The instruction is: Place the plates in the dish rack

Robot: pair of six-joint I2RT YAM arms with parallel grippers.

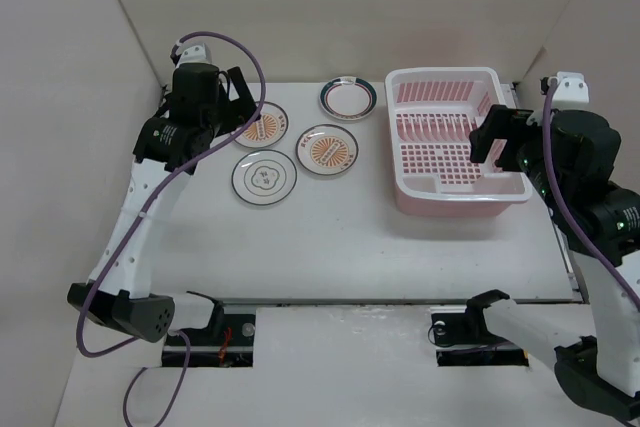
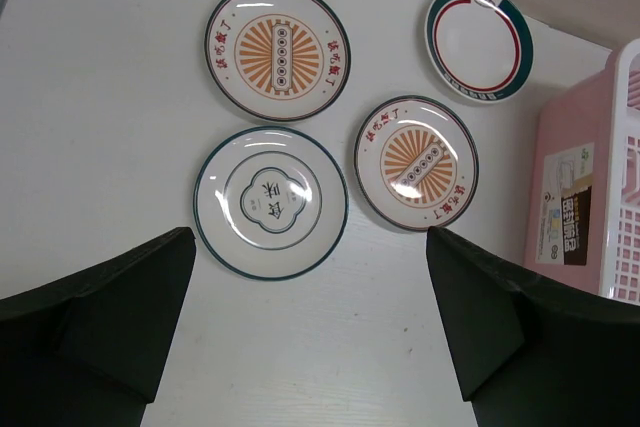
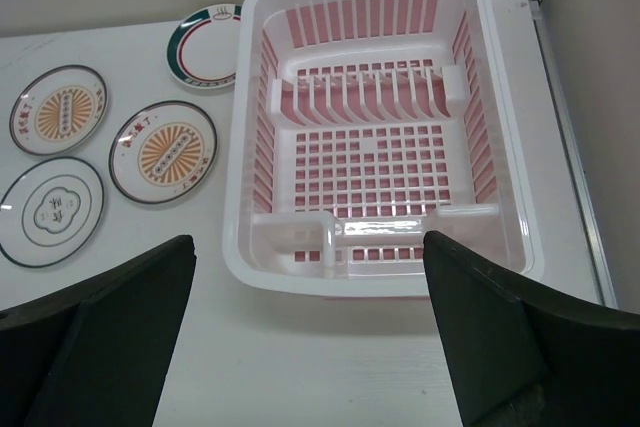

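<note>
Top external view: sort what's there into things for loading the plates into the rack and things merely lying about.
For the job: left orange plate, right orange plate, dark-ringed plate, teal-rimmed plate, dish rack.
Merely about: purple cable, back wall.

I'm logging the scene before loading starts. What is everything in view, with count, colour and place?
table: one, white, under everything
dish rack: one, pink and white, table's right side, empty
orange-centred plates: two, white with orange sunbursts, left of the dish rack
ringed plate: one, white with thin dark rings, nearest the arms
teal-rimmed plate: one, white, teal rim, farthest, by the rack's far corner
left gripper: one, black, open, above the plates
right gripper: one, black, open, above the dish rack
</note>
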